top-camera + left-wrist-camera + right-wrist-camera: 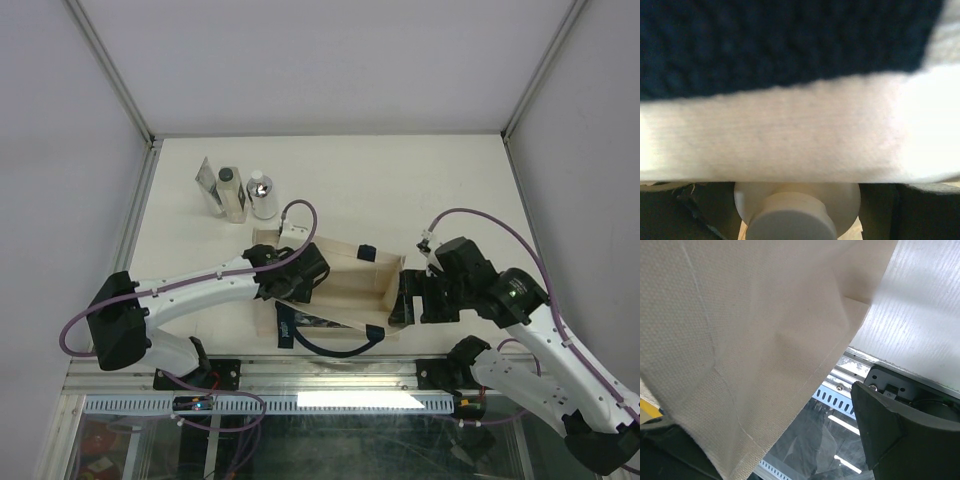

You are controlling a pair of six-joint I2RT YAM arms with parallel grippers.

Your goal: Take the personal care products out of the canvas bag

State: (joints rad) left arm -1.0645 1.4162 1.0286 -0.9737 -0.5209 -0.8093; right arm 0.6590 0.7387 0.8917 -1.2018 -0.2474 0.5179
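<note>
The canvas bag [350, 285] lies in the middle of the table, its mouth facing up and navy handles on its near and far sides. My left gripper [297, 275] is inside the mouth. In the left wrist view the gripper [797, 220] has dark fingers [927, 212] closed on either side of the beige bottle [795, 207], under the canvas [790, 135] and navy strap [765, 40]. My right gripper [407, 298] is at the bag's right end. In its wrist view it [780, 450] stands wide open, with canvas [740, 340] draped over the left finger. The flat tube [207, 186], clear bottle [232, 194] and silvery bottle [263, 196] stand at the back left.
White walls with metal posts [130, 100] enclose the table on three sides. A metal rail [330, 375] runs along the near edge by the arm bases. Purple cables [300, 210] loop above both arms.
</note>
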